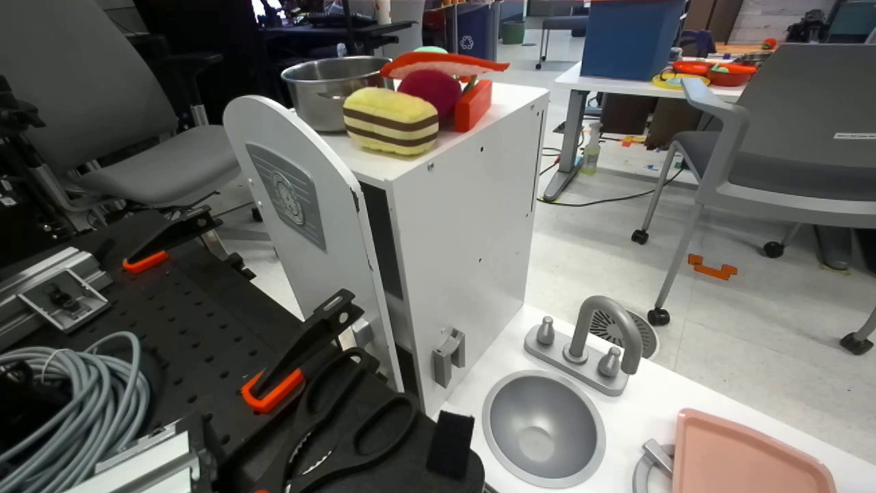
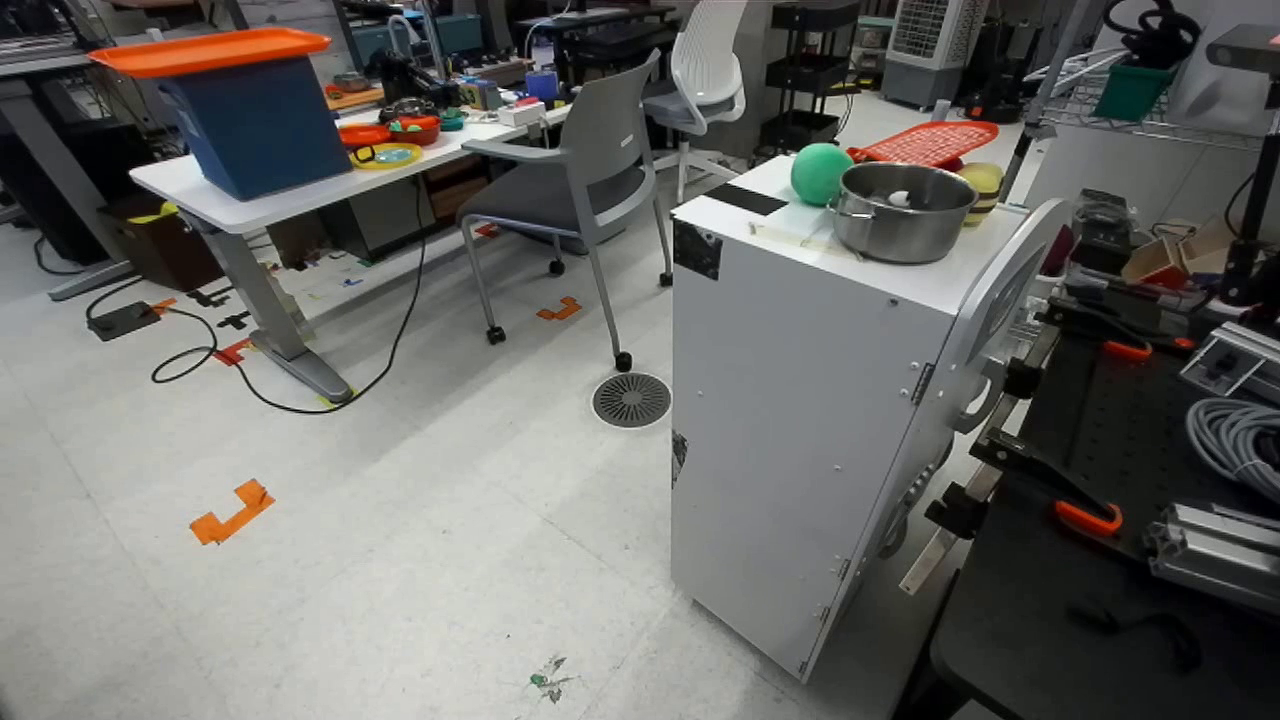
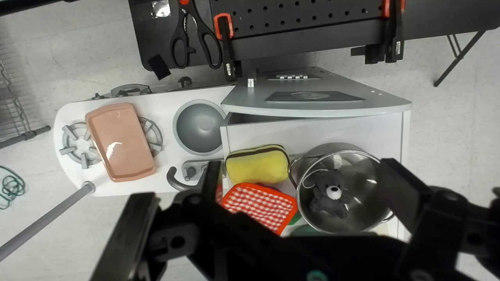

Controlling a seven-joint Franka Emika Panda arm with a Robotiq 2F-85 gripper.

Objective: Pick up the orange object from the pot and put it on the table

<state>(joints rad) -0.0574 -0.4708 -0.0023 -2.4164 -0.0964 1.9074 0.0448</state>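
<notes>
Resting right of pot in an exterior view, red-orange tray is prob. tilted b/c maroon ball props it; green ball sits left of pot in an exterior view; wrist view: gripper spread wide, holding nothing, prob. b/c tray's alr. out.

Had a mainly black gripper in the wrist view, softly blurred all over. Ended in blocky, flat-sided fingers, dull dark grey at the one toward half past three. Caught a paler, silvery sheen on a long flat panel toward eight o'clock. Bore round dark recesses on angular black links toward seven and four o'clock, plus a small round teal spot at five, by the lower edge.
</notes>
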